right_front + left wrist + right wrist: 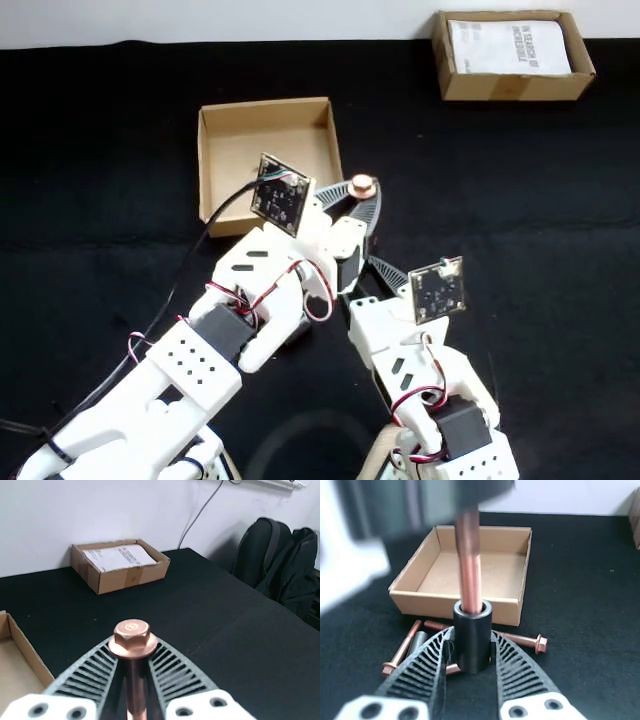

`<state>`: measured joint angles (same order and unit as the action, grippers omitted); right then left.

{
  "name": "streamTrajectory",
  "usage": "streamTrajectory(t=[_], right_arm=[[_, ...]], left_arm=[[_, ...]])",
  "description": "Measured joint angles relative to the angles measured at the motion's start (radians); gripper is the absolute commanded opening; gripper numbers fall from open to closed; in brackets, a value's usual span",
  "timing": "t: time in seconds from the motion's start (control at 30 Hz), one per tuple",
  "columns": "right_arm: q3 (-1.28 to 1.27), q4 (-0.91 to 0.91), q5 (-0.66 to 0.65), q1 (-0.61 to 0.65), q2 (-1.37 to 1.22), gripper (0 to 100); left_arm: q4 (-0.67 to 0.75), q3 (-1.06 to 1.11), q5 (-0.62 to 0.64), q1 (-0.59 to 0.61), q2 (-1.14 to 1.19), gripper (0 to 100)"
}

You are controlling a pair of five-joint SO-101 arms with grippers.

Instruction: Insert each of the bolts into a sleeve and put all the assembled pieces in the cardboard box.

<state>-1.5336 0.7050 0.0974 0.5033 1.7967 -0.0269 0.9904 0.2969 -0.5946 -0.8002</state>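
Step in hand: mating one bolt [130, 636] with one black sleeve [472, 650], above the surface and just in front of the cardboard box [262, 140].
Left tool [131, 649]: clenched on the bolt's shank just under the flanged head.
Right tool [470, 635]: grasping the sleeve upright, open end up.
Fit: shank already inside the sleeve's mouth; depth hidden, so cannot tell whether fully seated.
Done so far: judging by the box's bare floor, no assembled piece delivered yet.
Left to do: seat this bolt, drop the pair in the box, then repeat for the loose bolts [519, 640] lying on the surface close against the box's near wall; beside them a dark cylinder [417, 641], probably another sleeve.
Progress: early, at a guess the first assembly.
Surface [520, 250]: black, matte, cloth-like.
Far corner: a second box [512, 55] holding a printed sheet, well apart from the work.
Room: white wall [100, 510] behind, a thin cable [200, 510] running down it, dark backpacks [280, 565] past the surface's edge.
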Motion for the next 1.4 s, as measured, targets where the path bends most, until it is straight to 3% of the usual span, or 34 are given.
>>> streamTrajectory(t=[0.43, 0.6, 0.7, 1.03, 1.4], right_arm=[[0.0, 0.0, 0.0, -0.012, 0.0, 0.8], [0.0, 0.0, 0.0, -0.012, 0.0, 0.8], [0.0, 0.0, 0.0, -0.015, 0.0, 0.8], [0.0, 0.0, 0.0, -0.015, 0.0, 0.8], [0.157, 0.0, 0.0, -0.017, -0.167, 0.8]], left_arm=[[0.0, 0.04, 0.0, -0.002, 0.0, 2], [-0.028, 0.04, 0.0, -0.002, 0.0, 23], [-0.133, 0.023, 0.0, -0.018, 0.0, 32], [-0.505, -0.135, -0.002, -0.02, -0.044, 32], [-0.839, -0.153, -0.005, 0.137, -0.347, 32]])
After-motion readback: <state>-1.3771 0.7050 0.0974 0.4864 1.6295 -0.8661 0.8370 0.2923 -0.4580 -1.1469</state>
